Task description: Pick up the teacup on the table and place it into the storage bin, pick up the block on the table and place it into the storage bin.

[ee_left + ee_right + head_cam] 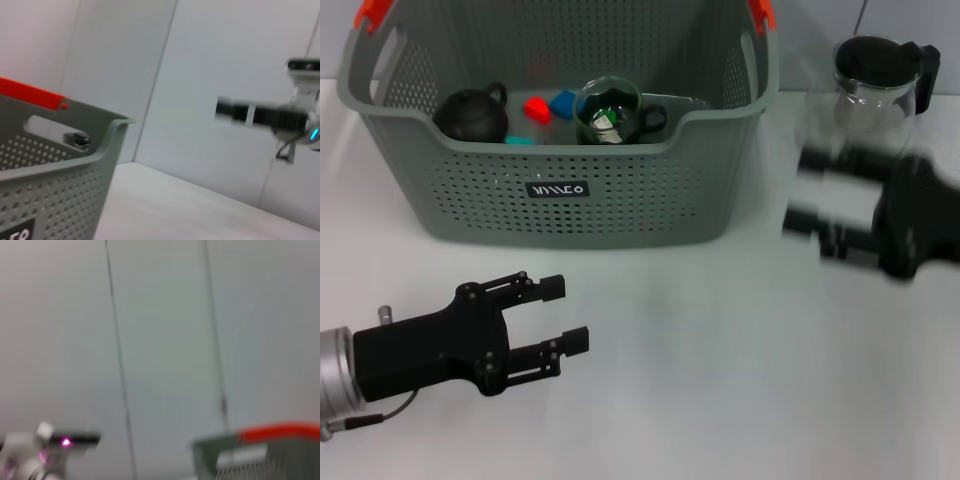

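Two grippers were in view, neither carrying anything. Left gripper (565, 315) sat low over the counter (720, 380) at approx. 7 o'clock in the head view, fingers apart, nothing between them. Right gripper (810, 225) was at 3 o'clock beside the glass jug (875, 80); its fingers were apart. Storage bin (560, 195) stood at 12 o'clock. Inside it: glass teacup (608, 112), a red block (538, 108), blue and teal pieces, a black teapot (472, 113). No cup or block seen on the counter. Judgement: both placements appeared done; next move, if any, calls for parking both arms clear of the bin.
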Controlling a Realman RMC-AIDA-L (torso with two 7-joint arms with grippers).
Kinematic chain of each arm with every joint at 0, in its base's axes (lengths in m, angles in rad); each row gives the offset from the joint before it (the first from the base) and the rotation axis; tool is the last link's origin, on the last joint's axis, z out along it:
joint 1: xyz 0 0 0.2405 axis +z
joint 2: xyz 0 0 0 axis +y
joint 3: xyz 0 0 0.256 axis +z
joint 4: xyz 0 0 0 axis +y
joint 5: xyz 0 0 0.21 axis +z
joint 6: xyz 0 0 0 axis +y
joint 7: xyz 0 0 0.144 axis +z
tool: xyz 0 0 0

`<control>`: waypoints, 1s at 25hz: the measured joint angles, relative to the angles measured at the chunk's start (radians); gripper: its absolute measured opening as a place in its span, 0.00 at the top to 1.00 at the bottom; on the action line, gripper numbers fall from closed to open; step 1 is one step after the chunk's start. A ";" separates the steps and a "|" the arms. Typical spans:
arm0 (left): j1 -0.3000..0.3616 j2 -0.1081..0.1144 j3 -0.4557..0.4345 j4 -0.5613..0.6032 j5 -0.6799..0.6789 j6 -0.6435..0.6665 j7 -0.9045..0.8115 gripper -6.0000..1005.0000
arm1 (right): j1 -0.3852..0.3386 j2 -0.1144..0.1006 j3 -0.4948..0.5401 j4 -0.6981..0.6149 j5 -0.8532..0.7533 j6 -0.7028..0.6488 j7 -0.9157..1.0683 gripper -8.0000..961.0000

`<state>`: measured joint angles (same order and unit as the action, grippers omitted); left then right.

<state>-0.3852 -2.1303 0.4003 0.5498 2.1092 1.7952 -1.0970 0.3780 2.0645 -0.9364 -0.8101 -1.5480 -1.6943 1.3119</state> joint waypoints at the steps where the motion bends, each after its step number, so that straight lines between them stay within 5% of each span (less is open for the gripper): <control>1: -0.002 0.003 0.004 0.004 0.005 0.009 0.000 0.28 | -0.008 0.001 0.002 0.008 -0.034 -0.002 0.000 0.25; 9: -0.027 0.010 0.046 0.008 0.039 0.053 0.047 0.28 | 0.019 0.014 0.002 0.162 -0.251 0.018 -0.093 0.23; 12: -0.035 0.010 0.078 0.007 0.039 0.058 0.052 0.28 | 0.028 0.027 0.002 0.186 -0.286 0.025 -0.120 0.03; 25: -0.044 0.014 0.098 0.009 0.087 0.058 0.052 0.28 | 0.035 0.028 0.005 0.256 -0.288 0.065 -0.183 0.02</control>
<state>-0.4291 -2.1161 0.4985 0.5593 2.1960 1.8536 -1.0445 0.4130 2.0924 -0.9314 -0.5544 -1.8358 -1.6295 1.1289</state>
